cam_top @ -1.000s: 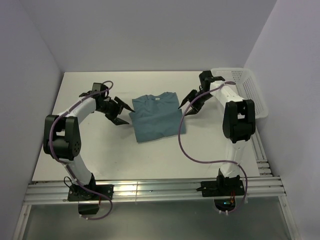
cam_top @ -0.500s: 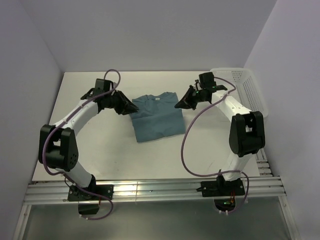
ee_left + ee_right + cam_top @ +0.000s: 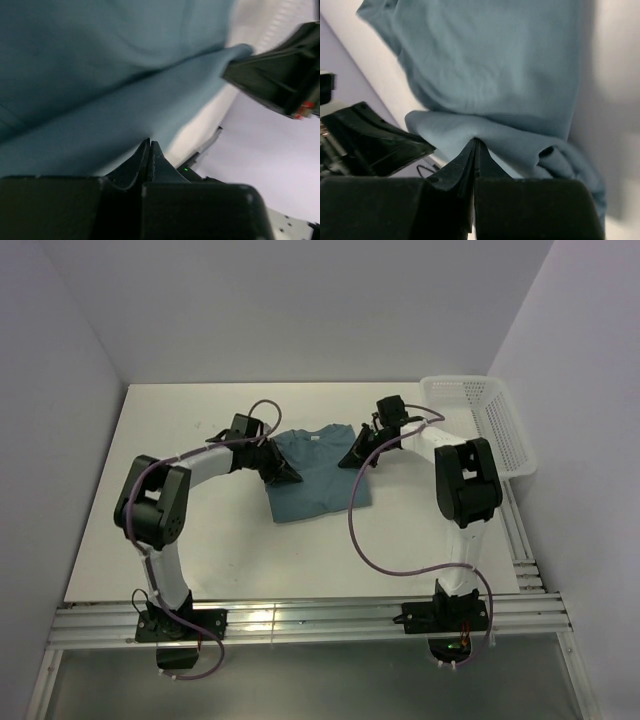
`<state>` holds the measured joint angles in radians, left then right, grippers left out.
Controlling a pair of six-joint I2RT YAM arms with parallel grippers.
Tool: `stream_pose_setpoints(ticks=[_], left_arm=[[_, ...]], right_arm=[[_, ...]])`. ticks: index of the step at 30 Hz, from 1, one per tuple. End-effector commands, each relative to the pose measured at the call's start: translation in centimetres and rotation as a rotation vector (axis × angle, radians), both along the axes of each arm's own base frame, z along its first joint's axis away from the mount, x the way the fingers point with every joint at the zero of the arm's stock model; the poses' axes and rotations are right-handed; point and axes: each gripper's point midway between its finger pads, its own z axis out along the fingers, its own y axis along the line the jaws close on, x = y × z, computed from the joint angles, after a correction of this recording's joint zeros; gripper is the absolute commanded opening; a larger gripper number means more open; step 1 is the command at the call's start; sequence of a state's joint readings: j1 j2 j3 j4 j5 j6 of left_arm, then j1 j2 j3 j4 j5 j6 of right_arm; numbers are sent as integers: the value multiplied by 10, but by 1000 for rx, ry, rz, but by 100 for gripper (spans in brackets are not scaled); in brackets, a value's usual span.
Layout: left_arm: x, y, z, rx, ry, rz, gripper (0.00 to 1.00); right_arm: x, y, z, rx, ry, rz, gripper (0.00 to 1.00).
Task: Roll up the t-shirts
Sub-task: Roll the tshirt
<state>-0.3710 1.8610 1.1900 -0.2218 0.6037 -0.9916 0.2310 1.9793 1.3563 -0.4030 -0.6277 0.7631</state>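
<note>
At the far middle of the table, the left gripper (image 3: 287, 473) is closed tight on the fold across the middle of the t-shirt (image 3: 318, 485), left of centre. In its own wrist view the two black fingers (image 3: 142, 162) meet in a single point with a raised fold of teal cloth pressed against the tip. The right gripper (image 3: 348, 459) is clamped the same way on the same fold, right of centre. Its wrist view shows the fingers (image 3: 465, 165) pressed flat together where the doubled-over cloth starts.

Each wrist camera also catches the other gripper at the far end of that same lifted fold, so the cloth runs between the two pinches. The two arms lean in from left and right, with their tips on either side of the shirt's centre.

The rest of the shirt lies flat, collar toward the far wall and hem toward the near edge. It is dusty teal-blue and plain, with a small pale label at the neck.

The table (image 3: 200, 540) is a matt white board. A white mesh basket (image 3: 500, 430) sits at its far right corner against the right wall, well apart from the shirt.

Purple cables (image 3: 358, 535) loop along both arms. Metal rails (image 3: 320, 620) cross the near edge, and the arm bases are bolted to them. Pale lavender walls (image 3: 300, 310) close the space on the left, far and right sides.
</note>
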Motion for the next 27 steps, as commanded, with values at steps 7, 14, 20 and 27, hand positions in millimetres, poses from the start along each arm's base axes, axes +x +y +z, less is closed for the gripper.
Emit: stream_pose_setpoints(ticks=[7, 14, 20, 27], left_arm=[[47, 22, -47, 55, -17, 16, 0], [77, 26, 8, 87, -127, 0, 3], [51, 30, 43, 56, -171, -27, 12], [6, 25, 11, 11, -129, -124, 14]], right_arm=[[49, -6, -23, -36, -68, -37, 0], [60, -4, 11, 9, -152, -10, 8], [30, 4, 48, 131, -195, 43, 17], [-26, 21, 34, 211, -165, 169, 16]])
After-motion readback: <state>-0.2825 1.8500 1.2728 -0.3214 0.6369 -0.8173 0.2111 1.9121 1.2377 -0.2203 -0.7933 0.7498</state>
